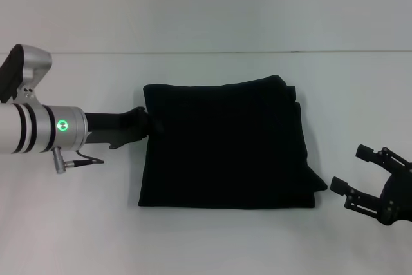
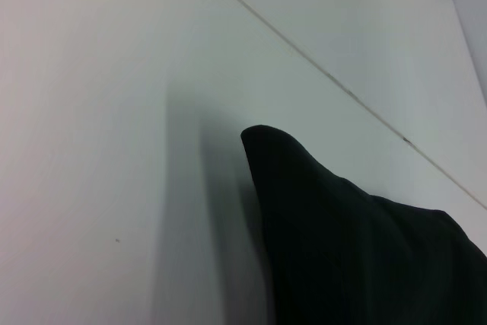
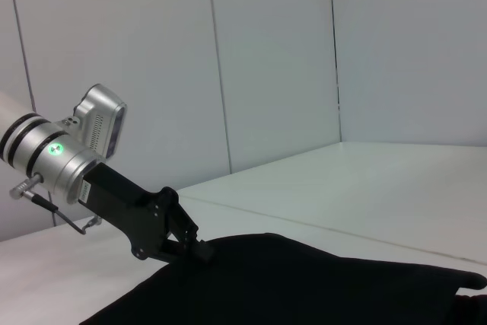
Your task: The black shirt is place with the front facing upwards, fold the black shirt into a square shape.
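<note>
The black shirt (image 1: 225,146) lies flat on the white table as a rough square of several folded layers, with no lettering showing. My left gripper (image 1: 154,127) reaches in from the left, its fingers drawn together on the middle of the shirt's left edge. The right wrist view shows that same left gripper (image 3: 199,250) pinching the edge of the shirt (image 3: 304,287). One pointed corner of the shirt (image 2: 365,256) shows at the lower right of the left wrist view. My right gripper (image 1: 349,169) hangs open and empty just right of the shirt's near right corner.
The white table (image 1: 212,243) stretches around the shirt, with bare surface in front and on both sides. A pale panelled wall (image 3: 266,74) stands behind the table's far edge.
</note>
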Controlling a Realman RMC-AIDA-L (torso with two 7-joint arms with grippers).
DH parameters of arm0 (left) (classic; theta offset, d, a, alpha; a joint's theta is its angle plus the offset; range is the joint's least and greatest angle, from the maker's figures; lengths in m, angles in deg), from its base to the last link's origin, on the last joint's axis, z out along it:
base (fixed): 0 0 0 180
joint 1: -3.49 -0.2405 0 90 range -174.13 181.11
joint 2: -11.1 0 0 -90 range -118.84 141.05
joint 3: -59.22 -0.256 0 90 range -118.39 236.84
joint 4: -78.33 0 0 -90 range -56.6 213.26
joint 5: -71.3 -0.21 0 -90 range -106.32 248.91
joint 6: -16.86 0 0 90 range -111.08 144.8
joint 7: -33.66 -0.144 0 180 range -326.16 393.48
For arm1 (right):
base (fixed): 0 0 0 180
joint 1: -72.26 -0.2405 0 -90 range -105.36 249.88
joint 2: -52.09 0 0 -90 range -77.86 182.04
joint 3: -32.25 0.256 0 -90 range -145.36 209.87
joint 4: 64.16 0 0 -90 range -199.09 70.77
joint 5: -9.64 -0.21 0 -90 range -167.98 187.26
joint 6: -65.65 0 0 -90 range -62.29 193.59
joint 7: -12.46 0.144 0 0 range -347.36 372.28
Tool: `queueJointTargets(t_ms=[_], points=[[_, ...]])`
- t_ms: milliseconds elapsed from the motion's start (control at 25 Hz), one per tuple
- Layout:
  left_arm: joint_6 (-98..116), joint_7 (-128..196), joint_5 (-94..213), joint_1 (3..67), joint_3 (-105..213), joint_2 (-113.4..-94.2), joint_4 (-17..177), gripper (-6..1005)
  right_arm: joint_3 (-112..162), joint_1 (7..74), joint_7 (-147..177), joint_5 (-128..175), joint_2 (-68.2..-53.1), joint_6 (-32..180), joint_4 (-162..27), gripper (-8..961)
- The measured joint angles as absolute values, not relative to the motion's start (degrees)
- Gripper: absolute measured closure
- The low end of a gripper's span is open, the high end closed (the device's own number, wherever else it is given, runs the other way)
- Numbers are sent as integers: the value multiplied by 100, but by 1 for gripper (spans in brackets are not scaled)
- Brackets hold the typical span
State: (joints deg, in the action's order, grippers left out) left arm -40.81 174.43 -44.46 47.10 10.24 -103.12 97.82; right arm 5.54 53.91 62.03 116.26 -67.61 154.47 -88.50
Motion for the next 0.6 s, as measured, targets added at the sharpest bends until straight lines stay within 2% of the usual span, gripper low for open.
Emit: queueJointTargets(t_ms=[440,600], points=[[-4224,17146,-4379,4473,1105,-10380,10053,925,570,5337,6201,11624,-6761,15400,-8851,29],[-4700,16706,-4241,4180,1214,-10400,10465,791,637,5331,6188,11624,-6761,15397,-8850,29]])
